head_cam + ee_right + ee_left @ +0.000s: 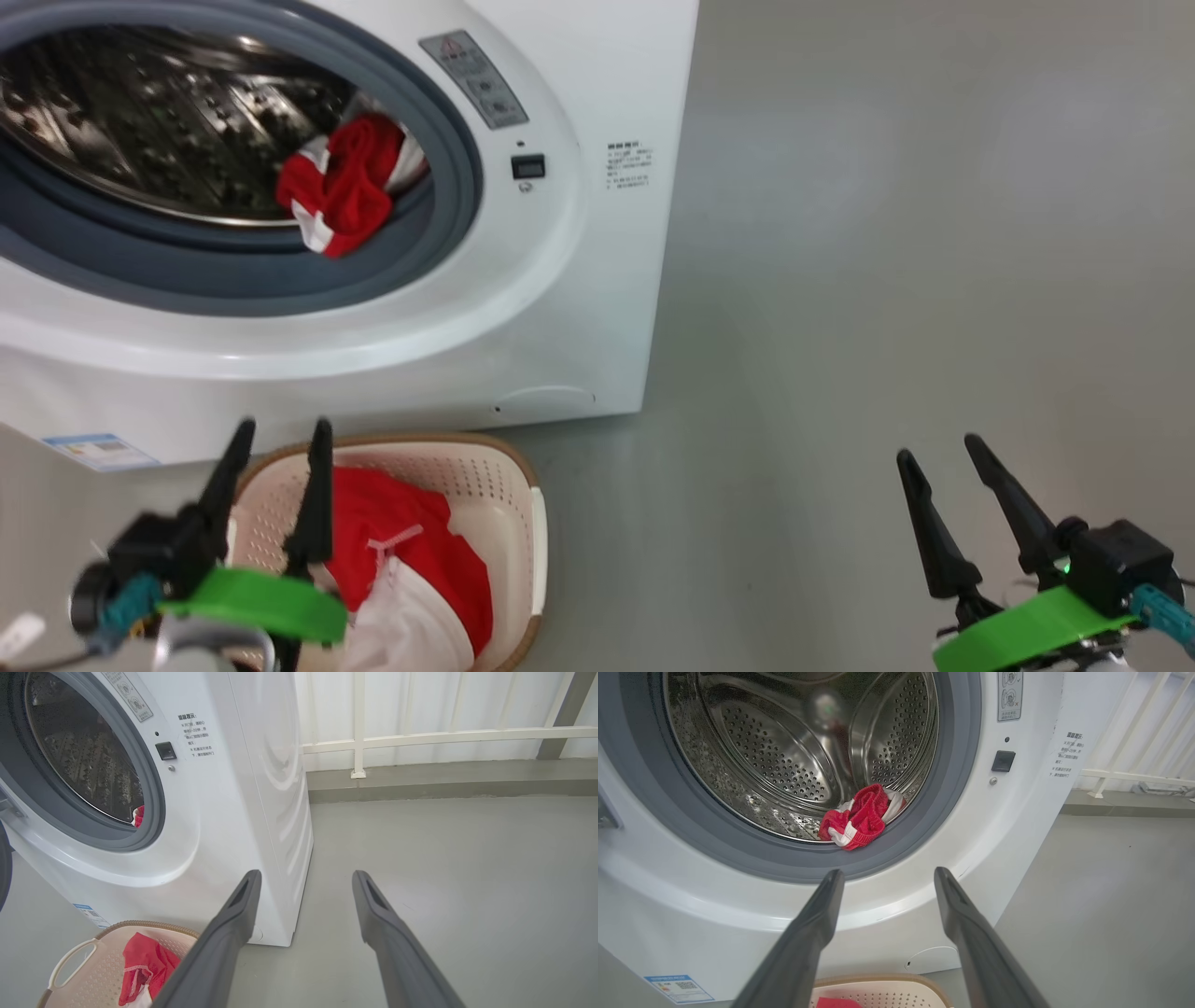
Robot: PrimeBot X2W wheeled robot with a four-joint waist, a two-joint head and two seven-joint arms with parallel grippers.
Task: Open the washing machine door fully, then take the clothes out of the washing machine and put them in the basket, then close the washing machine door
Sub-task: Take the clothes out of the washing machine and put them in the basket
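Grey floor point(887, 280); nearest us the left gripper point(285, 427) hangs over the basket point(537, 523) and the right gripper point(938, 448) sits well off to the side over bare floor, both with fingers spread wide and holding nothing. The basket stands just in front of the washing machine point(579, 280), with red and white clothes point(401, 532) in it. Further in, we see one more red-and-white garment point(345, 182) lying at the front lip of the drum point(140, 121), against the grey gasket point(448, 233).
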